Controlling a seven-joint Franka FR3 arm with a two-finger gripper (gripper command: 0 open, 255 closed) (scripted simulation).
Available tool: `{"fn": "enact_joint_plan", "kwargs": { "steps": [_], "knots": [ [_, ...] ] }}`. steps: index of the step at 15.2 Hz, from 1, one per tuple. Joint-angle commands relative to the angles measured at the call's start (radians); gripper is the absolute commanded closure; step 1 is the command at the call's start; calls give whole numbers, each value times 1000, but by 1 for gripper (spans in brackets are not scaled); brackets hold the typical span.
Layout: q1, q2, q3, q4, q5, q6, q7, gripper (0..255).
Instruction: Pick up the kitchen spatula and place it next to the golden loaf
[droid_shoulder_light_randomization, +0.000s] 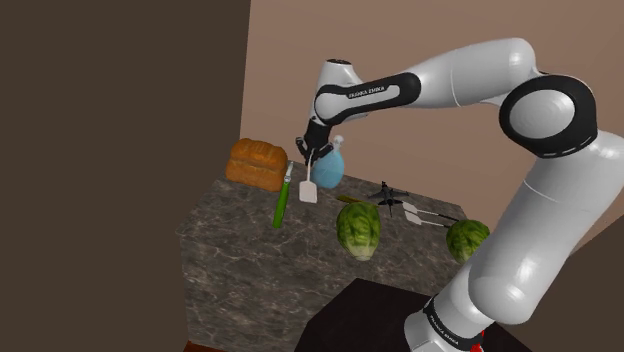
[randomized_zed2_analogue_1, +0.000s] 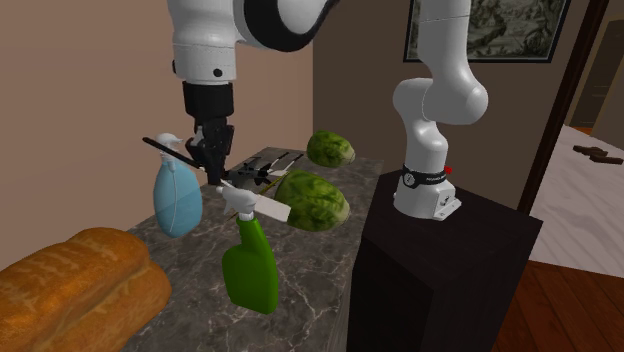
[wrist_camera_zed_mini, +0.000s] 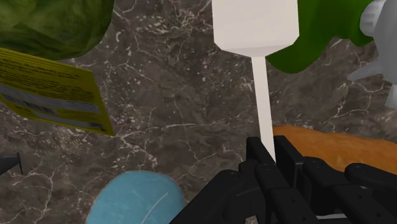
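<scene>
Wrist view: all-black two-finger gripper (wrist_camera_zed_mini: 270, 156) clamped on thin handle of plain white flat-bladed spatula (wrist_camera_zed_mini: 256, 28); blade hangs clear above dark veined marble counter (wrist_camera_zed_mini: 165, 108); pickup judged done, placement left; golden-brown crusted loaf (droid_shoulder_light_randomization: 257, 163) near, green spray bottle (droid_shoulder_light_randomization: 281, 205) at top right; jaws nearly closed round handle.

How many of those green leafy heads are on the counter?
2. In the shoulder view, one head lies on the counter right of the green bottle; the other head lies further right, partly behind the arm, which may hide more.
</scene>
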Motion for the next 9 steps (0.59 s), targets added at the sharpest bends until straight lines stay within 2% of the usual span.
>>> {"fn": "enact_joint_plan", "kwargs": {
  "steps": [1,9],
  "knots": [
    [0,9,0,-22,0,31,1,255],
    [-1,62,-1,-66,-1,129,4,255]
  ]
}}
